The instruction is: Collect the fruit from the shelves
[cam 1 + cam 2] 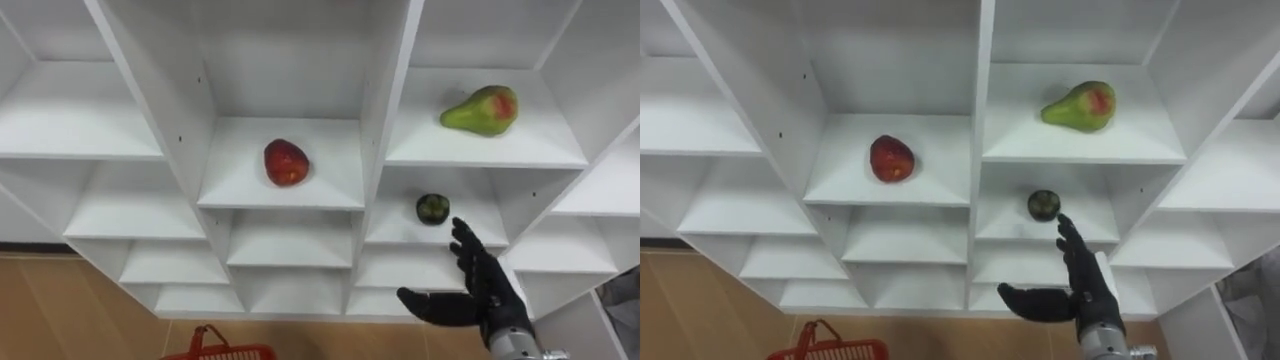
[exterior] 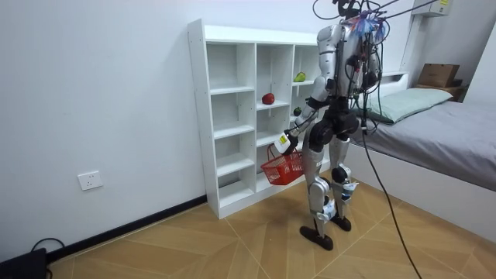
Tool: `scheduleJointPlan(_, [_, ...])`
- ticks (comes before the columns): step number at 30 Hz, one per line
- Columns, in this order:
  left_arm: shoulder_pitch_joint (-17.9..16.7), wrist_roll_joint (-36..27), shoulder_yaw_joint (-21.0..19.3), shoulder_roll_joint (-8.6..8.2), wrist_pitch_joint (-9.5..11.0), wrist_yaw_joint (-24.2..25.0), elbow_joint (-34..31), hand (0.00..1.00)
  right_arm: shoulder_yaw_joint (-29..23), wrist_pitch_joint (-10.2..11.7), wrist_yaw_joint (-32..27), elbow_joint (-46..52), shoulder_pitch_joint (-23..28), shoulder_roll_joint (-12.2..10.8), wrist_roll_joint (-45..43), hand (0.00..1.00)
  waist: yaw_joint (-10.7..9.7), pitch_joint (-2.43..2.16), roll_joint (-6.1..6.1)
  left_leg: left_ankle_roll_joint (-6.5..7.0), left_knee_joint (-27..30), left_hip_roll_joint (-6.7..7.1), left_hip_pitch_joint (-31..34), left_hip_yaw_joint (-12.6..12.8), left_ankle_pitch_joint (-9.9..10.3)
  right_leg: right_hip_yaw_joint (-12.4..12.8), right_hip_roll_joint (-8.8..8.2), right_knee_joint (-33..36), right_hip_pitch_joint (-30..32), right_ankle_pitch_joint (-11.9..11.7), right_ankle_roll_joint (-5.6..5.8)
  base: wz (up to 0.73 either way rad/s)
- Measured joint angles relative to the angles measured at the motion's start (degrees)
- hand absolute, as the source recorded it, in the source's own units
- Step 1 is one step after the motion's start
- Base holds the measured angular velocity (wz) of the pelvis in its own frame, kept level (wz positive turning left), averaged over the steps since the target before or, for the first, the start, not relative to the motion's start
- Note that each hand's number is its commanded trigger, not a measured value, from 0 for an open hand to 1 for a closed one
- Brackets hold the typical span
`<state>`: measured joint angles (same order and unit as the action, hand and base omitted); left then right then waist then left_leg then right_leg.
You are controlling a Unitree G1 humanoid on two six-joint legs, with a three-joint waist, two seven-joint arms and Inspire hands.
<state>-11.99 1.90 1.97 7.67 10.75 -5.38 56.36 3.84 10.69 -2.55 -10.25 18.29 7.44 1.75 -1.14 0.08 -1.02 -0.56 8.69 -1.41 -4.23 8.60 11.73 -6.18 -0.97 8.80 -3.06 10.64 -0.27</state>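
left eye view: a white wooden shelf unit point(image 1: 385, 90) with open compartments faces the camera. a red apple point(image 1: 286, 162) lies in a middle compartment, a green pear with a red blush point(image 1: 482, 110) lies on its side in the compartment to the right and a little higher, and a small dark green round fruit point(image 1: 432, 208) sits in the compartment under the pear. the right robot hand point(image 1: 488, 292) is raised just below the dark green fruit, fingers straight and spread, thumb out to the side, holding nothing and not touching the fruit. the rim and handle of a red wire basket point(image 1: 215, 350) show at the bottom edge. room view: the robot stands upright on the wooden floor, close against the shelf unit; the basket hangs just under the left robot hand point(image 2: 284, 142), though i cannot tell its grip at this size. right eye view: same layout, the open right robot hand's fingertips near the dark green fruit, apart from it.
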Motion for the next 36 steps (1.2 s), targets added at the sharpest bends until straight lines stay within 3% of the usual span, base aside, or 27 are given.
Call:
scheduleJointPlan(6, [-0.38, 0.04, -0.02, 0.0, 0.81, 0.04, 0.03, 1.0, -0.02, 2.48, -3.72, 8.06, 0.63, 0.02, -0.52, 0.0, 0.16, -0.11, 0.21, 0.0, 0.02, -0.01, -0.08, 0.27, 0.0, 0.02, 0.0, 0.01, 0.03, -0.04, -0.01, -0.03])
scheduleJointPlan(15, [-0.87, -0.12, 0.38, 0.03, 0.88, 0.06, 0.38, 1.0, -0.06, 2.34, -9.22, 9.2, 0.61, 0.55, -2.51, 0.0, -0.05, -0.18, 1.53, 0.0, 0.06, -0.21, 0.38, 0.78, 0.0, -0.04, 0.05, 1.16, 1.11, -0.12, -0.05, -0.01])
scheduleJointPlan(32, [-1.42, -0.05, 1.63, 0.56, 1.33, 0.84, 0.24, 1.0, 1.69, 1.98, -18.52, 15.28, 1.46, 1.94, -4.61, 0.0, 0.17, -0.14, 1.16, 0.03, 0.01, -0.21, 1.17, 1.1, -0.02, 2.34, 0.42, 2.16, 3.02, -0.17, -0.12, -0.07])
scheduleJointPlan(34, [-1.42, -0.08, 1.65, 0.79, 1.33, 0.86, 0.28, 1.0, 1.64, 2.57, -20.34, 19.28, 1.4, 2.52, -4.61, 0.0, 0.13, -0.12, 1.2, 0.03, -0.02, -0.2, 1.12, 1.11, -0.02, 2.39, 0.44, 2.13, 2.98, -0.17, -0.12, 0.0])
scheduleJointPlan(36, [-1.43, -0.07, 1.75, 1.19, 1.33, 0.85, 0.28, 1.0, 1.63, 5.56, -22.77, 23.18, 0.82, 3.23, -4.75, 0.0, 0.13, -0.2, 0.93, 0.03, -0.04, -0.23, 0.77, 1.11, -0.02, 2.43, 0.49, 1.96, 2.56, -0.18, -0.14, 0.0])
